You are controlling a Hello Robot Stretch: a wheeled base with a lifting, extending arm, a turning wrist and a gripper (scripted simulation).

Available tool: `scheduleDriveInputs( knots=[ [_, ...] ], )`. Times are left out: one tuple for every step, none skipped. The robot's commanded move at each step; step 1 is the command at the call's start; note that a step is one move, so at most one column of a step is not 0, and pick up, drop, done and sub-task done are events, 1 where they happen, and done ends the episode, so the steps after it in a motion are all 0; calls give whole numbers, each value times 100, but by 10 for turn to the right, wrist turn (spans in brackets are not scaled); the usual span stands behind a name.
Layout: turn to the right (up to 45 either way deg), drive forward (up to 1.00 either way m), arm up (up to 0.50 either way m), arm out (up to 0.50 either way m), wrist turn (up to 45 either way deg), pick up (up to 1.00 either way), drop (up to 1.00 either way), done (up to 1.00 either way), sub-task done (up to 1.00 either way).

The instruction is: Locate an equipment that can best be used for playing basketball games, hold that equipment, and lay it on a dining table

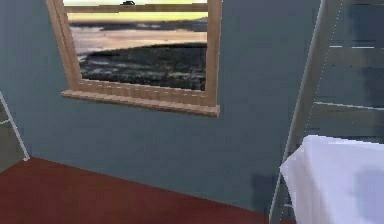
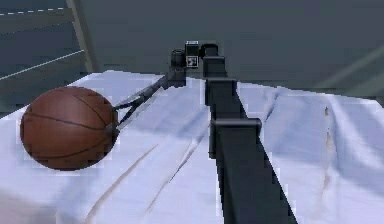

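Note:
A brown basketball [image 2: 68, 127] with dark seams is at the arm side view's left, over a white cloth-covered surface [image 2: 300, 140]. The dark arm bar [image 2: 235, 140] rises from the bottom edge to two small white squares. From the dark gripper body, two thin fingers slant down-left, and the gripper [image 2: 118, 118] ends at the ball's right side. With the cloth right behind the ball, I cannot tell whether the gripper holds it or it rests there.
In the forward view, a wood-framed window [image 1: 140, 50] is set in a blue-grey wall above a dark red floor [image 1: 80, 195]. A white cloth corner [image 1: 335, 180] sits at the lower right beside pale metal rails [image 1: 305, 80]. More rails [image 2: 60, 45] stand behind the cloth.

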Motion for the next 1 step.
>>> scheduleDriveInputs(
  knots=[
    [0, 0, 0, 0, -180, 0, 0, 0, 0]
  ],
)
